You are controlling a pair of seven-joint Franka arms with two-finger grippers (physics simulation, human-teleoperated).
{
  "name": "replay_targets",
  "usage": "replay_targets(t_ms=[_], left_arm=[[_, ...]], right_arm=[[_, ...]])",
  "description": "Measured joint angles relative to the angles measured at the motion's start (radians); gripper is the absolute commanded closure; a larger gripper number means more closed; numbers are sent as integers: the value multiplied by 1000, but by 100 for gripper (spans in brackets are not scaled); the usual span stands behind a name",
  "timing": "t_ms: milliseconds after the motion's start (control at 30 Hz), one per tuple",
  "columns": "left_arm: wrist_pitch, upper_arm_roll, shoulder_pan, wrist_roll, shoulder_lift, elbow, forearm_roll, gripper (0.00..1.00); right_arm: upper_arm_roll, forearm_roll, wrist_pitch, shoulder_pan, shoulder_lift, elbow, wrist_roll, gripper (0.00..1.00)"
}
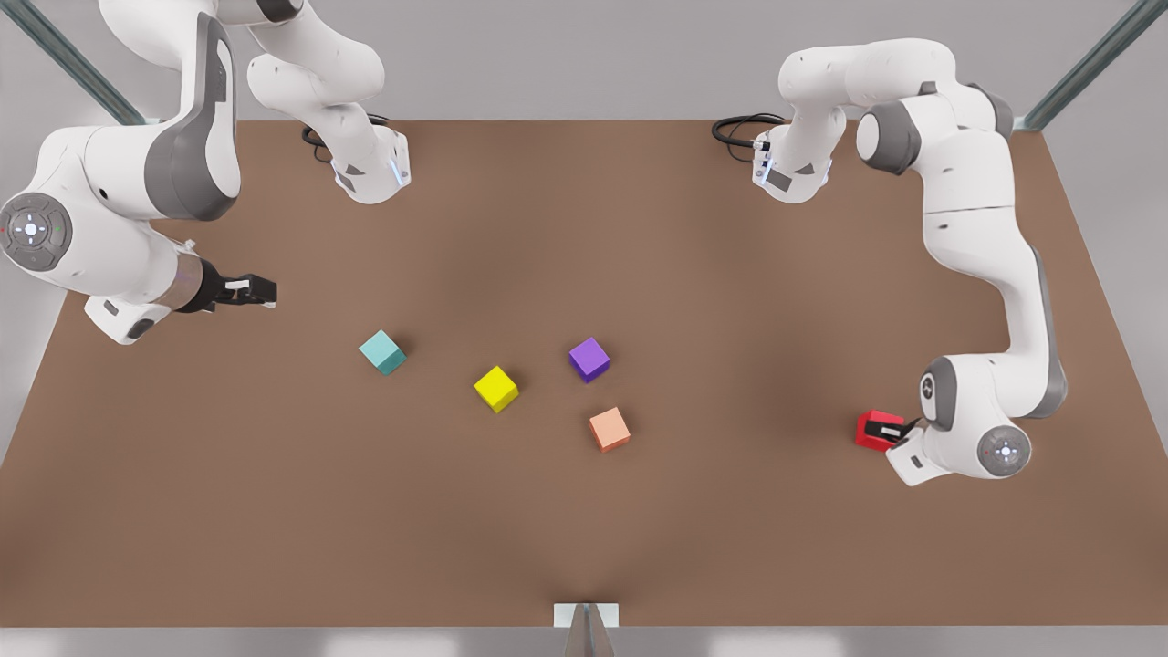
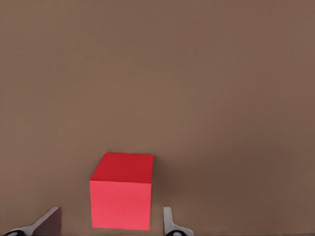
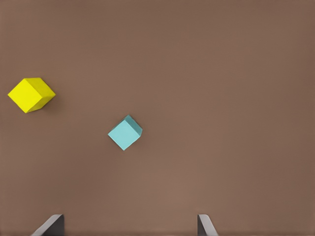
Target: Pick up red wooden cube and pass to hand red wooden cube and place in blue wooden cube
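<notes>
Red wooden cube (image 1: 874, 427): on desk (image 1: 730, 274), about 3 o'clock, between left gripper (image 1: 892, 432) fingers (image 2: 170, 221), not clamped.
Blue wooden cube (image 1: 381, 351): around 9 o'clock.
Right gripper (image 1: 260, 292): at 10 o'clock, spread wide, holding nothing.

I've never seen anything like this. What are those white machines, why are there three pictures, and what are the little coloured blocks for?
These are two simulated robot arms on a brown table. One picture looks down on everything; the other two come from cameras on the arms' wrists. The left gripper, at the front view's right, has its open fingers either side of the red wooden cube, not yet squeezing. The right gripper waits open above the table near the blue wooden cube. Yellow, purple and salmon cubes lie between.
</notes>
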Motion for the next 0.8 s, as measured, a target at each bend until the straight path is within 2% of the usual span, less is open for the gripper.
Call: replay_targets(t_ms=[733, 800], left_arm=[[106, 0, 30, 171, 83, -65, -1, 0], [110, 0, 30, 179, 85, -65, -2, 2]], right_arm=[[3, 15, 8, 5, 9, -15, -5, 0], [4, 15, 8, 6, 9, -15, -5, 0]])
